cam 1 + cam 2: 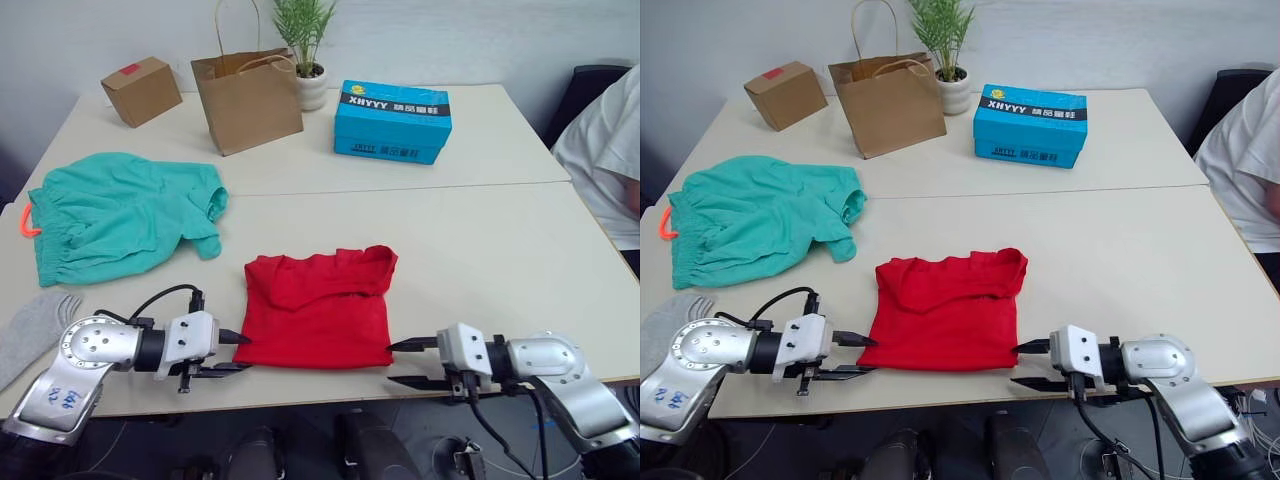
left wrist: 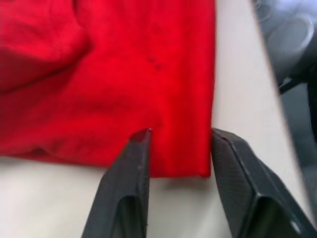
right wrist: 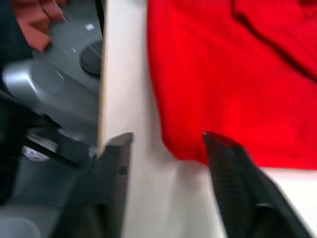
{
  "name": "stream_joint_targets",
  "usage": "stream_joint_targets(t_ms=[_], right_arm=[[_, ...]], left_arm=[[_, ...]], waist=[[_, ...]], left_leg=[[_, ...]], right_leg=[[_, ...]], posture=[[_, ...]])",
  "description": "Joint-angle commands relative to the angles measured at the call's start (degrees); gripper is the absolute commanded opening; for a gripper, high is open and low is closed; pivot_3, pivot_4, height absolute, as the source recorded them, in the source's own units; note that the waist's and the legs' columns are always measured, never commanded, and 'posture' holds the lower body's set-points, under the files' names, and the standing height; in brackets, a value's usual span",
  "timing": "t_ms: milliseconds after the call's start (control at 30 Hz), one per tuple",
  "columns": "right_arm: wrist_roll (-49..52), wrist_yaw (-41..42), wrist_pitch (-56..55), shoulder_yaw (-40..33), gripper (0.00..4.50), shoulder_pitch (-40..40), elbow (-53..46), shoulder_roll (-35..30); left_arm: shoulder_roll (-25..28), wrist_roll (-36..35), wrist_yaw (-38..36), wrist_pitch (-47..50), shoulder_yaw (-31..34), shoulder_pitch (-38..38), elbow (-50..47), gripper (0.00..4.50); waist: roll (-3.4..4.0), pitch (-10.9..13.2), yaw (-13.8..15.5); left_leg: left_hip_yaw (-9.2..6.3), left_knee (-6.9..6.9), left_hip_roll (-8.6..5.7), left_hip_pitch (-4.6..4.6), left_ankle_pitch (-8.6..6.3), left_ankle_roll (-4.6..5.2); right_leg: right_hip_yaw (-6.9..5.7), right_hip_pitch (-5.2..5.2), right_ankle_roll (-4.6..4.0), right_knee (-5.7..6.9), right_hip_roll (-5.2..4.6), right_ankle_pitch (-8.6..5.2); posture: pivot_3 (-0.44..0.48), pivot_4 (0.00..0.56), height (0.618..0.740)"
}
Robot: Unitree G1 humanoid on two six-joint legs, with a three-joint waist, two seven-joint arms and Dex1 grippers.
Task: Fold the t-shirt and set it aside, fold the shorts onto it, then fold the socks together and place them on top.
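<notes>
T-shirt (image 1: 318, 310) bright red; shorts (image 1: 115, 215) teal-green, orange drawstring (image 1: 24, 222); sock (image 1: 30, 330) light grey; carton (image 1: 392, 121) blue; surface (image 1: 480, 240) cream.

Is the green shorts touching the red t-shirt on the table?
Apart. The left eye view shows bare table between the shorts and the t-shirt, with a plain gap.

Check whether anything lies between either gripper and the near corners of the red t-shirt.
Nothing visible does. The left gripper and right gripper flank the t-shirt, each at a near corner with jaws open; only the t-shirt lies between them. The shorts lie farther back to the left.
</notes>
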Motion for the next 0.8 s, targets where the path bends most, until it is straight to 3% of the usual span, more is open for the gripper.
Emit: stream_joint_targets(t_ms=[33, 67, 200, 333, 433, 567, 800], right_arm=[[14.16, 1.57, 14.11, -7.47, 2.48, -1.16, -6.67, -5.86], [15.53, 1.42, 15.77, -7.65, 2.49, -2.88, -6.25, -5.93], [8.04, -0.33, 10.93, -3.13, 1.51, -9.72, -0.12, -0.82], [-3.1, -1.09, -0.83, 3.52, 0.08, -14.89, 8.86, 5.78], [-8.83, -1.43, -8.08, 6.54, 0.03, -17.62, 15.74, 9.22], [-12.12, -4.37, -9.57, 7.3, 0.03, -20.79, 21.25, 12.37], [-16.47, -4.78, -14.9, 8.34, 0.03, -26.92, 31.55, 14.09]], left_arm=[[1.64, -11.93, -0.91, 9.99, 6.9, -0.15, -5.03, 1.52], [0.88, -13.21, -0.13, 11.06, 6.92, -1.61, -4.98, 1.32], [-2.01, -8.11, 1.53, 9.37, 0.64, -6.9, -3.43, 0.15], [-6.82, 0.27, 2.42, 3.47, -8.17, -11.97, 2.28, 0.0], [-8.21, 6.08, 1.45, -2.66, -12.63, -13.92, 6.96, 0.0], [-11.33, 5.68, 1.9, -2.95, -13.52, -16.98, 9.63, 0.0], [-13.89, 13.27, 5.9, -7.33, -15.48, -22.03, 17.99, 0.0]], waist=[[0.0, 0.03, 0.04], [-0.05, 0.0, 0.04], [-0.12, -0.04, 0.14], [-0.12, -0.04, 0.3], [-0.12, -0.04, 0.15], [-0.12, -0.03, 0.14], [-0.11, -0.04, -0.13]], left_leg=[[0.0, 0.03, -0.02, -0.01, -0.01, 0.02], [-0.04, 0.02, -0.02, 0.02, 0.0, 0.04], [-0.16, -0.02, 0.0, 0.12, 0.06, 0.05], [-0.1, -0.02, -0.02, -0.01, 0.03, 0.03], [0.08, 0.06, -0.02, -0.16, 0.15, -0.18], [0.14, 0.09, -0.01, -0.18, 0.15, -0.18], [0.14, 0.13, -0.01, -0.03, 0.2, -0.18]], right_leg=[[0.0, -0.01, 0.01, 0.04, -0.03, 0.0], [-0.01, 0.01, 0.02, 0.0, -0.03, 0.01], [-0.13, 0.21, -0.07, -0.25, 0.04, 0.12], [-0.11, 0.16, -0.04, -0.37, 0.08, 0.12], [0.03, -0.03, 0.02, -0.38, 0.14, 0.13], [0.08, -0.07, 0.04, -0.37, 0.12, 0.12], [0.09, -0.01, 0.06, -0.16, 0.13, 0.15]], posture=[[0.0, 0.15, 0.74], [0.0, 0.15, 0.74], [0.0, 0.15, 0.74], [0.0, 0.15, 0.74], [0.0, 0.15, 0.74], [0.0, 0.15, 0.74], [0.0, 0.15, 0.74]])
